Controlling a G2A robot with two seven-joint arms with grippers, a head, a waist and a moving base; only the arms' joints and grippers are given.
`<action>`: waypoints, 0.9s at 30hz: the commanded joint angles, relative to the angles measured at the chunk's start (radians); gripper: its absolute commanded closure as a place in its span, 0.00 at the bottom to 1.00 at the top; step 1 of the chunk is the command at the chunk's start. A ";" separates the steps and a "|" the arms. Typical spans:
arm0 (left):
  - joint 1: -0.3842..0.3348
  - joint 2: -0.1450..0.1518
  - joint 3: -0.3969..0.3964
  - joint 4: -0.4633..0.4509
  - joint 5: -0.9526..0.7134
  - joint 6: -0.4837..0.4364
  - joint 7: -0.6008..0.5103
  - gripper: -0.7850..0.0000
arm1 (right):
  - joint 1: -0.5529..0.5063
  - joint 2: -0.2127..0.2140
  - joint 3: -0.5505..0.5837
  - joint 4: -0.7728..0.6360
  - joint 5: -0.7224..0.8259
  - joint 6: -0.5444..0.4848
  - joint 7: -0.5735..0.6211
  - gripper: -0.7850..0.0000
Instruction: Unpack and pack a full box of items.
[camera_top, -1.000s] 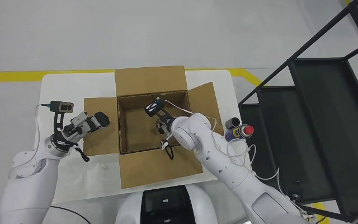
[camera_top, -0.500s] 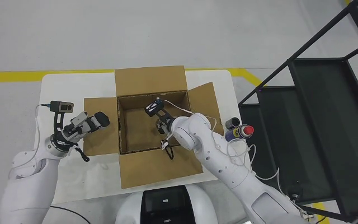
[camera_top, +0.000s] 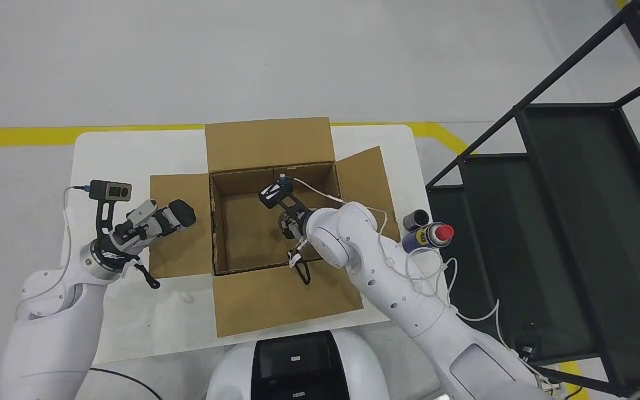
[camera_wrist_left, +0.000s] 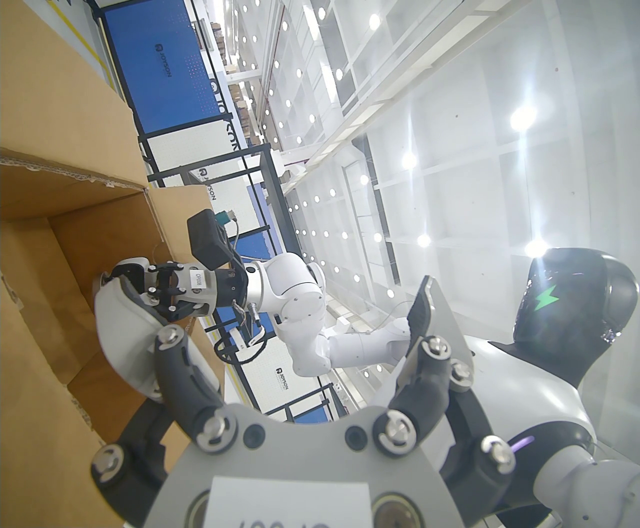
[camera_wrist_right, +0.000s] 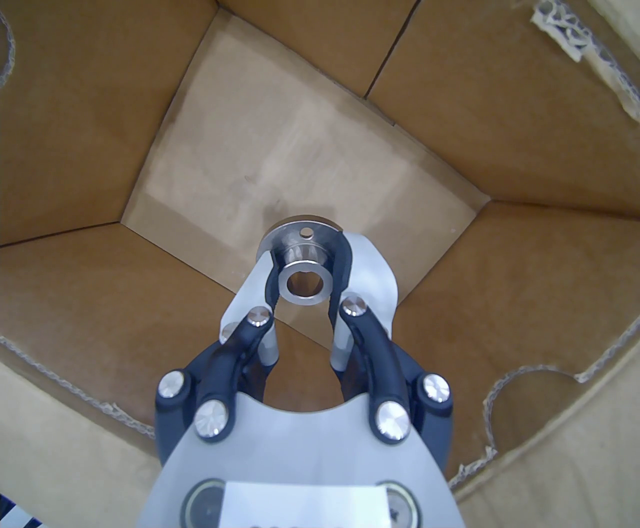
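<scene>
Seen from above, an open cardboard box (camera_top: 268, 150) sits in the middle of a white table (camera_top: 110, 150), with all four flaps folded outward.

The right arm reaches down into the box, toward the 3 o'clock side of its opening. The right gripper (camera_wrist_right: 305, 257) has its claw narrowed around a small metal part (camera_wrist_right: 304, 302), a short silver sleeve with a wider round flange at its far end. One finger presses on each side of the sleeve. The part stands with its flange toward the bare brown box floor, near the middle. Whether the flange touches the floor cannot be told.

The left gripper (camera_top: 178, 213) is at 9 o'clock from the box, above the left flap. Its claw is spread wide and holds nothing.

At 3 o'clock from the box, just past the right flap near the table edge, two spray cans (camera_top: 430, 230) stand upright side by side, one with a red cap. Black metal steps (camera_top: 560, 200) stand on the floor beyond them, farther toward 3 o'clock.
</scene>
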 joint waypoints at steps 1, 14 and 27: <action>0.000 0.000 0.000 0.000 0.000 0.000 0.000 0.00 | -0.008 0.002 0.005 -0.008 -0.015 0.002 -0.003 1.00; 0.000 0.000 0.000 0.000 0.000 0.000 0.000 0.00 | 0.009 0.019 0.010 -0.284 -0.112 -0.034 0.451 1.00; 0.000 0.000 0.000 0.000 0.000 0.000 0.000 0.00 | -0.031 0.092 0.089 -0.342 0.074 -0.168 0.451 1.00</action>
